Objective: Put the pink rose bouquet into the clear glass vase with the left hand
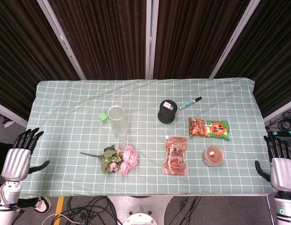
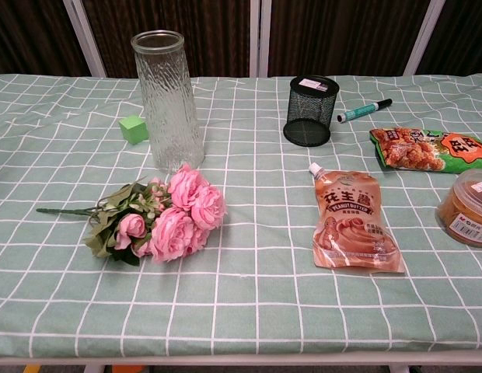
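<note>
The pink rose bouquet (image 1: 118, 159) (image 2: 159, 219) lies flat on the checked cloth near the table's front, blooms to the right and green stem pointing left. Just behind it the clear glass vase (image 1: 118, 121) (image 2: 167, 99) stands upright with nothing in it. My left hand (image 1: 19, 157) hangs off the table's left edge with fingers spread, holding nothing, well left of the bouquet. My right hand (image 1: 280, 164) is off the right edge, fingers apart and holding nothing. Neither hand shows in the chest view.
A small green cube (image 1: 104, 117) (image 2: 134, 127) sits left of the vase. A black mesh cup (image 1: 167, 111) (image 2: 311, 110), a marker (image 1: 190, 103), a snack bag (image 1: 209, 128), a peanut butter pouch (image 1: 176, 156) (image 2: 354, 222) and a round tub (image 1: 213, 155) fill the right half.
</note>
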You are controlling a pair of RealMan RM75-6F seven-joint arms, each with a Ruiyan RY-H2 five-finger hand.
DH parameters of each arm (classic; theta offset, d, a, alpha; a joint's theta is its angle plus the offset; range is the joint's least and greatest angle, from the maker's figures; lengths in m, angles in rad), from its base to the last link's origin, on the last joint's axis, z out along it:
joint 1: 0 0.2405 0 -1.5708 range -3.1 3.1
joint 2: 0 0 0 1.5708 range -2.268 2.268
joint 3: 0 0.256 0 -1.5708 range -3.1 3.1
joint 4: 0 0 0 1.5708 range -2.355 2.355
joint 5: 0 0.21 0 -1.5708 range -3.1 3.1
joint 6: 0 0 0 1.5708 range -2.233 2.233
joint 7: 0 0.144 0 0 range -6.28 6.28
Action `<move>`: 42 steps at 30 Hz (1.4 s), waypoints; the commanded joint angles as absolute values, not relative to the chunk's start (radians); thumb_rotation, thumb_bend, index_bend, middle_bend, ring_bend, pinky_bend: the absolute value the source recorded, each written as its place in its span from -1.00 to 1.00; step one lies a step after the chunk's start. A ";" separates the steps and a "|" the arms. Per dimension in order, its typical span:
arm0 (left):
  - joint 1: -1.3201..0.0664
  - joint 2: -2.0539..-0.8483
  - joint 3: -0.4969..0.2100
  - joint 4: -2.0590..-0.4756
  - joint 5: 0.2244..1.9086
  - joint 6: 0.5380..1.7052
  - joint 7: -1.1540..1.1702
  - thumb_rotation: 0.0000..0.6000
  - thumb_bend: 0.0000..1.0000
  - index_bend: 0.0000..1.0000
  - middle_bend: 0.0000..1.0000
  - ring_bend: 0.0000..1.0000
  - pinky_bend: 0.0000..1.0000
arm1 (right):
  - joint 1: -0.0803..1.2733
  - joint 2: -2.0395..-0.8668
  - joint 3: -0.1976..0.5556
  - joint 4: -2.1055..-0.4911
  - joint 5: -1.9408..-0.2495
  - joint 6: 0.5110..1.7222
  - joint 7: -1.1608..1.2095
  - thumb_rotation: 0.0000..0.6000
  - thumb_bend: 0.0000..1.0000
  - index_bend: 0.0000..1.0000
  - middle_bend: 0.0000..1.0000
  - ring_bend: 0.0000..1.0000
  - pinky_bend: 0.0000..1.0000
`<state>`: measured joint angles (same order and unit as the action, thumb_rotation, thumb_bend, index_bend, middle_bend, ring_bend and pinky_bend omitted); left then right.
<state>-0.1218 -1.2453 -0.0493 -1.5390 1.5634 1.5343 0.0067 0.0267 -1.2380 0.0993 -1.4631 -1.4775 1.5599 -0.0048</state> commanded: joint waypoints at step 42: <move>-0.340 -1.259 0.004 -1.680 1.715 1.264 -0.237 1.00 -0.92 -0.78 -0.92 -0.95 -0.76 | 0.049 -1.199 0.110 -1.529 -1.469 1.532 -0.039 1.00 -0.51 -1.00 -1.00 -1.00 -1.00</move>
<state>-0.3240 -1.2494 -0.0001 -1.6766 1.7009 1.2789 -0.2217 0.0484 -1.2005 0.1097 -1.5271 -1.4675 1.5313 -0.0375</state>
